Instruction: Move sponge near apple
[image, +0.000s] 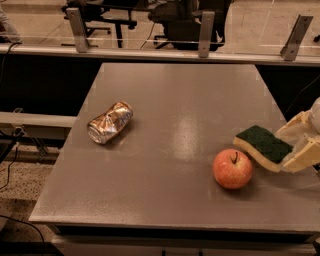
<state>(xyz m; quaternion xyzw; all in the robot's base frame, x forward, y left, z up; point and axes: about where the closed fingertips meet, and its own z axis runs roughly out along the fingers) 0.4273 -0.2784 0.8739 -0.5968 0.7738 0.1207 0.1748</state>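
sponge (262, 142) grn/yel | apple (232, 168) red-org | can (110, 122) silver | gripper (292, 149) R edge, fingers (306, 155) cream

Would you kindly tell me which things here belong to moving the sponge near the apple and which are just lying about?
Belong to the job: wavy-edged sponge, dark green over pale yellow foam, in the cream gripper at the table's right edge; round red apple beside it.
Lying about: crushed metallic can, on its side, far left.

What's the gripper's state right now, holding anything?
The gripper, at the right edge of the table, has its fingers opening around the sponge, just right of the apple.
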